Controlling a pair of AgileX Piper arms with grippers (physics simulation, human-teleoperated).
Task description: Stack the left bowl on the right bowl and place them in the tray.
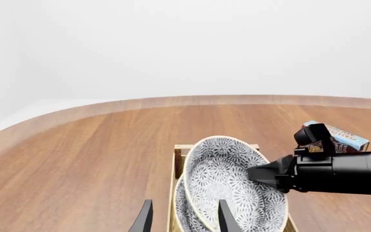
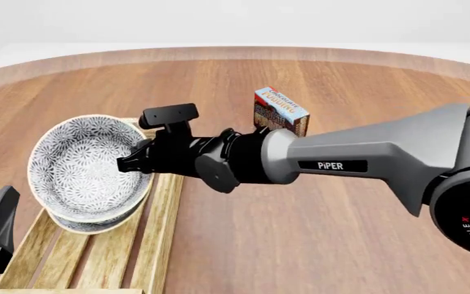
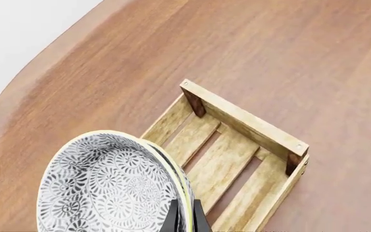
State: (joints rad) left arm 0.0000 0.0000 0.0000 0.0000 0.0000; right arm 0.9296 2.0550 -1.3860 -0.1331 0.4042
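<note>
Left gripper [image 1: 184, 218]: sitting low at the near left edge of the front view, its jaws standing apart with nothing between them, just short of the bowls.
Tray [image 2: 155, 228]: lying on the desk at the near left, running lengthwise away from the arms; its slatted bottom and dark corner posts are showing in the right wrist view [image 3: 250, 126].
Stacked bowls [image 2: 84, 166]: two patterned bowls nesting one inside the other, tilting up on edge over the far part of the tray; I cannot tell whether the lower one is touching the slats.
Right gripper [image 2: 130, 160]: reaching across from the right, its jaws pinching the rim of the stacked bowls on their right side, one finger [image 3: 190, 217] showing against the rim.
Pudding box [image 2: 281, 111]: standing on the desk [image 2: 333, 233] beyond the right arm, well apart from the tray.
</note>
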